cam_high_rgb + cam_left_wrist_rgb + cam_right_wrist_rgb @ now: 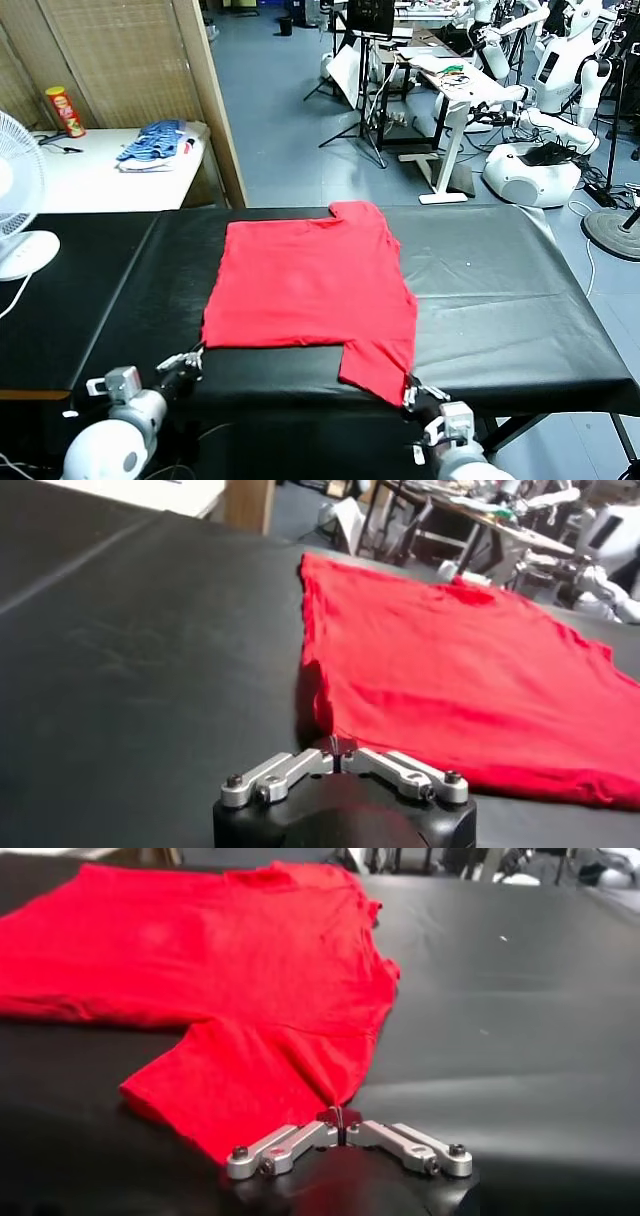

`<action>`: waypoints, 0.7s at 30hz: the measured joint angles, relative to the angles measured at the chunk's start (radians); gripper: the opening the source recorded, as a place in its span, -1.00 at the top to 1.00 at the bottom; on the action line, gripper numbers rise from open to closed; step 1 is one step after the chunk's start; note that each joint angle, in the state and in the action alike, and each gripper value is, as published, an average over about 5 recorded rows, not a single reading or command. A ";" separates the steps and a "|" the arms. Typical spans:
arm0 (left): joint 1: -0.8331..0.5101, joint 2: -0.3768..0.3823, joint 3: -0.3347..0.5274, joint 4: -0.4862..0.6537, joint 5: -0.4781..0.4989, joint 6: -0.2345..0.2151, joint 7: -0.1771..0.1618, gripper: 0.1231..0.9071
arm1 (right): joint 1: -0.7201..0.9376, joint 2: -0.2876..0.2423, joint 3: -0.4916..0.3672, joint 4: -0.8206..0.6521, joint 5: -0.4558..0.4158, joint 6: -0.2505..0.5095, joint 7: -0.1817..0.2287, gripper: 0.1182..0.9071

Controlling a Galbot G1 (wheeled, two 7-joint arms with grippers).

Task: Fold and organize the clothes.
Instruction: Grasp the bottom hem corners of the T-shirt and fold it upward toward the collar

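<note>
1. Red T-shirt (310, 290) lies flat, plain side up, across the middle of the black table (500, 300), with one sleeve (380, 365) reaching toward the near edge and the other at the far edge.
2. Left gripper (194, 355) sits at the shirt's near left corner, its fingers drawn together on the hem; the left wrist view shows the tips (340, 752) meeting right at the cloth's edge.
3. Right gripper (412, 384) is at the right edge of the near sleeve, also pinched closed on the fabric, as the right wrist view shows (341, 1122).
4. Both pinches catch only a sliver of cloth, so I judge either could slip when lifted; one corner would then drop and the fold would go crooked.
5. Uneven lifting is a second risk: the left holds hem and the right holds sleeve, so the cloth may twist or bunch.
6. Near sleeve lies just at the table's front edge, so a slack release could let it slide off.
7. Open black surface lies on both sides of the shirt and beyond it, giving room to carry the near edge forward.
8. White fan (20, 210) stands at the far left, well apart from the work.
</note>
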 joint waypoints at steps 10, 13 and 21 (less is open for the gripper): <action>-0.031 -0.037 0.026 -0.068 0.051 -0.067 0.004 0.99 | 0.249 -0.084 0.009 -0.242 0.052 0.227 -0.063 0.99; -0.077 -0.043 0.036 -0.040 0.062 -0.092 -0.003 0.99 | 0.336 -0.092 -0.017 -0.341 0.047 0.279 -0.076 0.99; -0.218 -0.038 0.075 0.088 0.106 -0.116 -0.010 0.99 | 0.515 -0.093 -0.097 -0.568 0.008 0.323 -0.098 0.99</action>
